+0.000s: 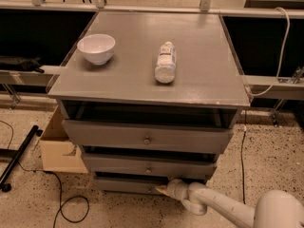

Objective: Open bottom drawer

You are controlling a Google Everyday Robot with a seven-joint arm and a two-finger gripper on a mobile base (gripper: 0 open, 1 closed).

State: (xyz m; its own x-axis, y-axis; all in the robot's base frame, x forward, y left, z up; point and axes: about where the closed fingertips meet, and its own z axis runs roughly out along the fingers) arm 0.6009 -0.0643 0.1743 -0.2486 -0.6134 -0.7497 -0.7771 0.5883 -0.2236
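The bottom drawer (124, 184) is the lowest grey front of the cabinet, low in the camera view, and it stands out a little from the cabinet. Its knob is visible just left of my gripper. My gripper (161, 190) sits at that front, just right of the knob, at the end of the white arm (223, 208) that comes in from the lower right. The middle drawer (149, 167) and the top drawer (147, 137) above it each show a small round knob.
A white bowl (96, 47) and a bottle lying on its side (166, 62) rest on the cabinet top (209, 80). A cardboard box (59, 148) stands on the floor at the cabinet's left. Cables (66, 208) and a black bar (19, 156) lie on the floor at left.
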